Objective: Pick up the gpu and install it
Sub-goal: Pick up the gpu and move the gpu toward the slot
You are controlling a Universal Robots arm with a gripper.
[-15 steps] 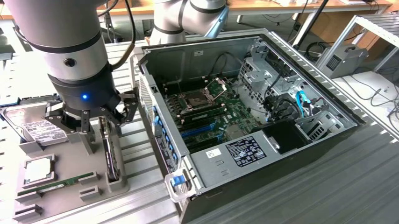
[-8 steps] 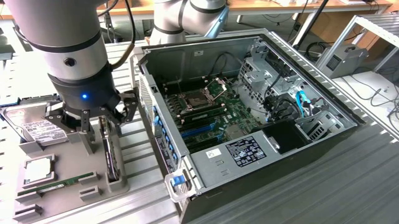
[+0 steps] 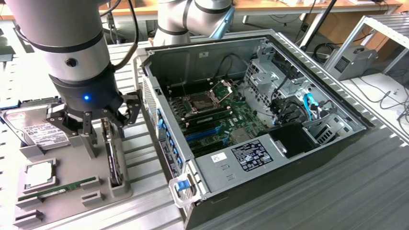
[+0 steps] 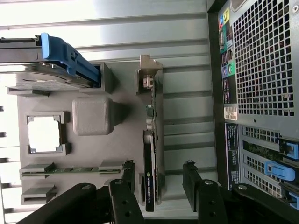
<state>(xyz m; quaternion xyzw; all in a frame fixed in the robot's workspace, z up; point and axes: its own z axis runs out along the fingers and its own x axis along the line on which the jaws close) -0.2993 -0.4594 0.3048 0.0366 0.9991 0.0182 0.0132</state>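
The graphics card [image 4: 151,140], on edge beneath the wide-open tool [image 4: 159,165], should be centred in its gap before clamping.

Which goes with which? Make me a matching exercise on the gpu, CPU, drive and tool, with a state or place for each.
1 gpu
2 CPU
3 drive
4 tool

a white label on top
b open
c standing on edge in a slot
d flat in a square pocket

Pairs: 1-c, 2-d, 3-a, 4-b
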